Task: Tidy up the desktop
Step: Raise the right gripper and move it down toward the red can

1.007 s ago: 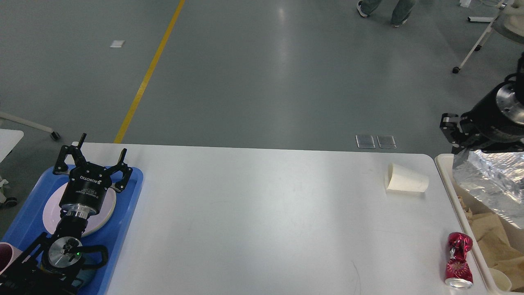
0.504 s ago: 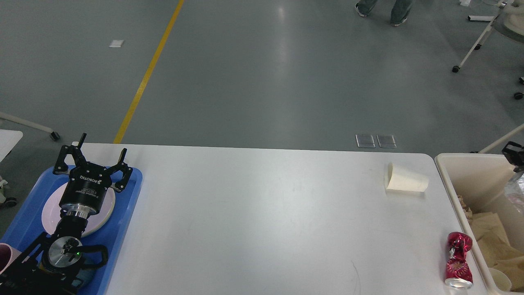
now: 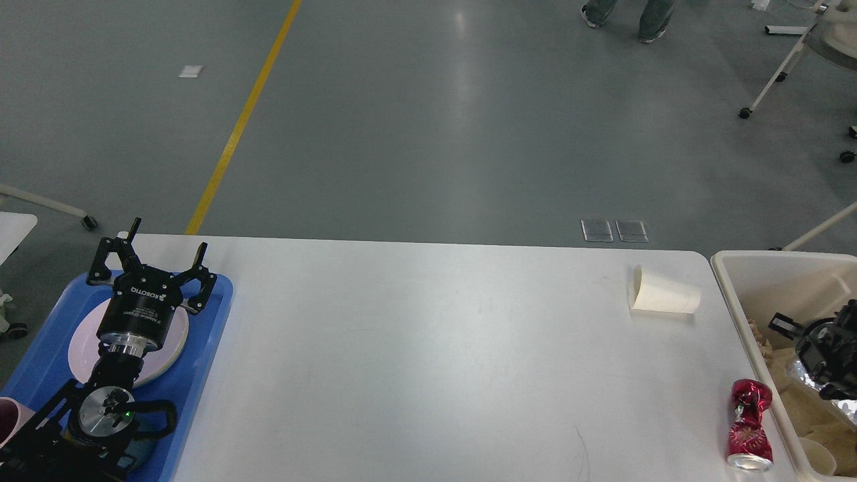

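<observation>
Right gripper (image 3: 813, 348) having dropped into the beige bin (image 3: 736, 294), finger state unclear, left gripper (image 3: 148, 258) hovering over blue tray (image 3: 214, 314), fingers spread, desktop (image 3: 428, 348) stretching between them, bearing paper cup (image 3: 663, 292), crushed red can (image 3: 750, 423).

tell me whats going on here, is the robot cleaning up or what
The robot looks partway through clearing the desktop. Its right gripper is down inside the beige bin, above crumpled paper and something shiny. Its left gripper hangs open over the white plate in the blue tray, holding nothing. A tipped-over paper cup and a crushed red can lie on the desktop's right side.
</observation>
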Robot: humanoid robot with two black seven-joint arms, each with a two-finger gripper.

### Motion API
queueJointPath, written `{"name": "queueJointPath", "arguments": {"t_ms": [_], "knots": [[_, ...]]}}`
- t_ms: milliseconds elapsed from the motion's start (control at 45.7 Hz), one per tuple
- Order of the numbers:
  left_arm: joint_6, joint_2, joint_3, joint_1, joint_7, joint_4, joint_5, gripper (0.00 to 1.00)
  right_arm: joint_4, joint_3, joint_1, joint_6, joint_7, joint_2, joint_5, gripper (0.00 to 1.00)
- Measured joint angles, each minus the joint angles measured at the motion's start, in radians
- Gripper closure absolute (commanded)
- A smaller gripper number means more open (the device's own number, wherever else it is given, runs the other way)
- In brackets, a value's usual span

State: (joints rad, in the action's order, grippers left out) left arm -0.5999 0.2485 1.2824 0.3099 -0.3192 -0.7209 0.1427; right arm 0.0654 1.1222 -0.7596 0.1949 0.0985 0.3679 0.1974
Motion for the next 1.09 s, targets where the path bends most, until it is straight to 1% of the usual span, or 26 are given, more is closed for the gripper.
{"name": "queueJointPath", "arguments": {"t_ms": [88, 285, 307, 328, 372, 394, 416, 438, 460, 569, 657, 963, 1095], "knots": [[0.000, 0.000, 0.000, 0.000, 0.000, 0.000, 0.000, 0.04, -0.010, -0.003, 0.022, -0.008, 0.019, -0.026, 0.003, 1.00], [0.000, 0.000, 0.000, 0.000, 0.000, 0.000, 0.000, 0.04, -0.011, -0.005, 0.035, -0.033, 0.034, -0.042, 0.006, 1.00], [0.000, 0.000, 0.000, 0.000, 0.000, 0.000, 0.000, 0.04, -0.011, -0.006, 0.035, -0.034, 0.035, -0.042, 0.006, 0.95], [0.000, 0.000, 0.000, 0.000, 0.000, 0.000, 0.000, 0.04, -0.011, -0.008, 0.035, -0.035, 0.035, -0.042, 0.007, 0.80], [0.000, 0.000, 0.000, 0.000, 0.000, 0.000, 0.000, 0.04, -0.011, -0.010, 0.035, -0.039, 0.035, -0.042, 0.007, 0.46], [0.000, 0.000, 0.000, 0.000, 0.001, 0.000, 0.000, 0.04, -0.011, -0.010, 0.036, -0.043, 0.035, -0.042, 0.007, 0.31], [0.000, 0.000, 0.000, 0.000, 0.001, 0.000, 0.000, 0.04, -0.011, -0.011, 0.036, -0.048, 0.035, -0.042, 0.006, 0.18], [0.000, 0.000, 0.000, 0.000, 0.001, 0.000, 0.000, 0.04, -0.011, -0.011, 0.036, -0.058, 0.035, -0.041, 0.007, 0.08], [0.000, 0.000, 0.000, 0.000, 0.001, 0.000, 0.000, 0.04, -0.011, -0.011, 0.036, -0.084, 0.034, -0.040, 0.006, 0.00], [0.000, 0.000, 0.000, 0.000, 0.001, 0.000, 0.000, 0.04, -0.006, -0.012, 0.038, -0.158, 0.030, -0.040, 0.005, 0.00], [0.000, 0.000, 0.000, 0.000, 0.001, 0.000, 0.000, 0.04, 0.001, -0.013, 0.039, -0.182, 0.029, -0.040, 0.005, 0.00], [0.000, 0.000, 0.000, 0.000, 0.001, 0.000, 0.000, 0.04, 0.014, -0.012, 0.028, -0.188, 0.030, -0.031, 0.002, 0.00], [0.000, 0.000, 0.000, 0.000, 0.001, 0.000, 0.000, 0.04, 0.096, -0.012, -0.027, -0.169, 0.032, -0.010, 0.000, 0.00]]}}
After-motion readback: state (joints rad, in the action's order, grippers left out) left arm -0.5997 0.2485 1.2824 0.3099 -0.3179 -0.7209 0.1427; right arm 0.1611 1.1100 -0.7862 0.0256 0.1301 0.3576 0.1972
